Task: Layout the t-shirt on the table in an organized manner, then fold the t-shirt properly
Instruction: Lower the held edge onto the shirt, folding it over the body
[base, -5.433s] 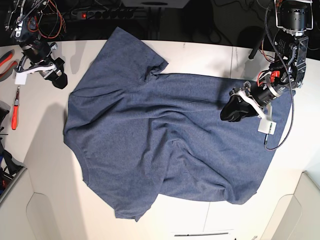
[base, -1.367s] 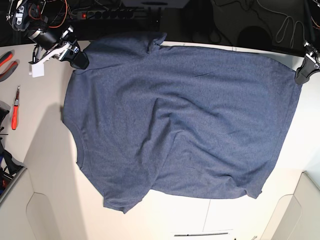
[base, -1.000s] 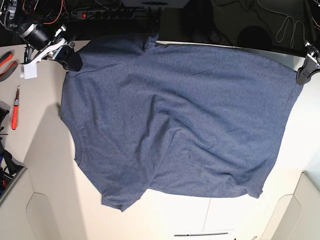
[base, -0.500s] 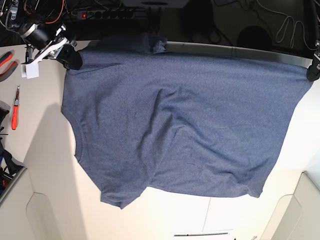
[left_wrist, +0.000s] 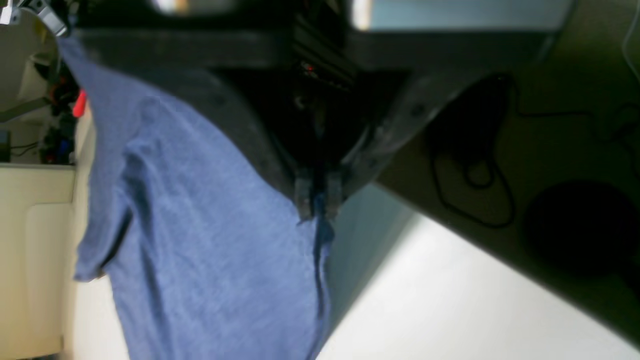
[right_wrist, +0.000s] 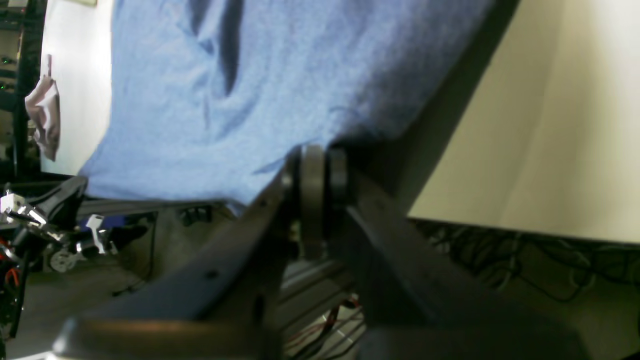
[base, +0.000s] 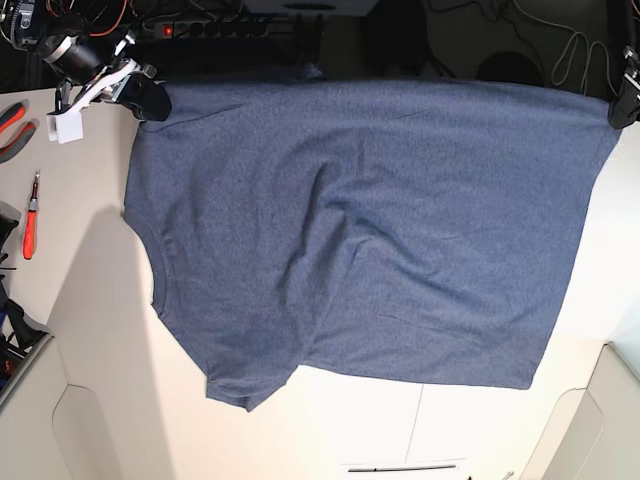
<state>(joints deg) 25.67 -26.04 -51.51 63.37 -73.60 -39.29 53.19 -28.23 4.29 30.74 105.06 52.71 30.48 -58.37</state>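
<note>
The navy-blue t-shirt (base: 370, 230) is stretched wide across the white table (base: 90, 330), its far edge pulled straight between both grippers. No lettering shows. My right gripper (base: 152, 101), at the base view's upper left, is shut on one far corner; in its wrist view the fingertips (right_wrist: 312, 165) pinch the cloth (right_wrist: 300, 75). My left gripper (base: 626, 104), at the upper right edge, is shut on the other far corner. In its wrist view the jaws (left_wrist: 317, 207) clamp the shirt's edge, and the cloth (left_wrist: 200, 250) hangs down to the table (left_wrist: 450, 300).
Red-handled tools (base: 30, 228) and pliers (base: 10, 125) lie at the table's left edge. A power strip (base: 200, 25) and cables sit behind the far edge. A white piece is part of the right gripper. A thin seam (base: 416, 425) crosses the near tabletop.
Both grippers moved back toward the far edge, and the shirt's far edge is now taut and straight. The bunched sleeve at the top middle is now mostly hidden behind the raised far edge.
</note>
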